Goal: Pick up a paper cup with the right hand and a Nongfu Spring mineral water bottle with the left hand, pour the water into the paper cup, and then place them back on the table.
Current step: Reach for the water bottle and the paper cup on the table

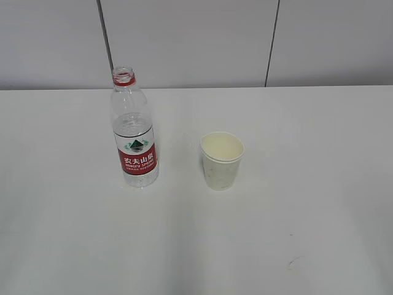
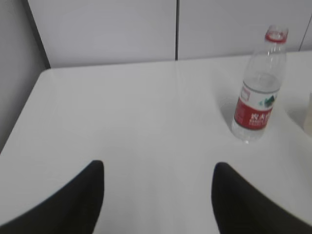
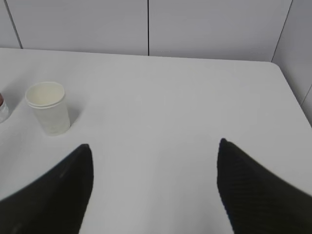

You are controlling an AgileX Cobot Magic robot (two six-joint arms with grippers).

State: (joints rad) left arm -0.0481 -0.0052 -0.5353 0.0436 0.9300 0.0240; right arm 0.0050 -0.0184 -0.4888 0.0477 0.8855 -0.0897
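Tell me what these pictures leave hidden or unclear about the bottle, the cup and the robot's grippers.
- Bottle: small label print is unreadable in the exterior view; the right wrist view's left edge cuts off nearly all of it.
- Cup: the left wrist view's right edge shows only a sliver.
- Left gripper and right gripper: only blurred fingertips show; the arms are out of the exterior view.

bottle (image 1: 134,132) | red label: white Chinese characters 农夫山泉, green mountain logo above | smaller print unreadable

White table (image 1: 319,233) with bottle (image 1: 134,138) and paper cup (image 1: 221,161)
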